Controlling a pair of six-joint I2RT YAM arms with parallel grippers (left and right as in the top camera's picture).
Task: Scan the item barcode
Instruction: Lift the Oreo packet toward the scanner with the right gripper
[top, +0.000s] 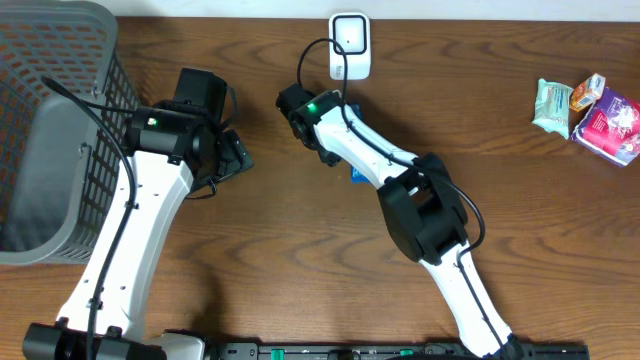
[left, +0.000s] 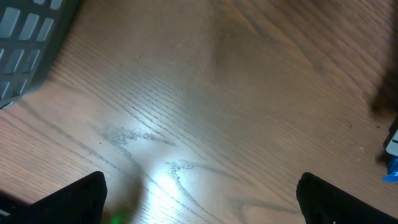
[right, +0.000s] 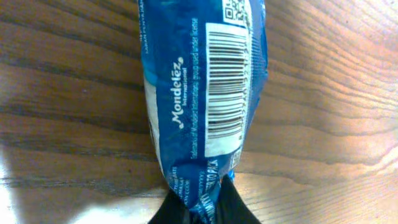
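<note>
So my right hand (right: 199, 211) is pressed together on the crimped tail of the blue packet (right: 199, 93), and that's all it has. The packet lies flat on the worktop (top: 300, 260) with the barcode (right: 227, 87) facing up at the wrist cam. The left hand (left: 208, 199) is spread wide over bare wood, holding nothing.

What worries me:
- A pinch on a thin foil tail is weak. If I lift, the packet could droop, swing or slide out.
- If it twists, the barcode turns away from the scanner (top: 350, 45) up at 12 o'clock and I get no read.
- The code wraps round a curved, shiny wrapper, so glare or a crease could spoil the scan.
- The arm's own cable (top: 305, 60) loops right by my right wrist, so a careless swing might snag it.

What I can't see:
- My right fingers are nearly all cut off at the 6 o'clock edge, so I can't judge how deep the bite is.
- From overhead the arm covers the packet. There's only a blue sliver (top: 356, 176) under the forearm, and I can't swear it's the same item.
- I can't tell which way the scanner's window faces.
- The snacks (top: 553, 106) at 2 o'clock are too small to read.
</note>
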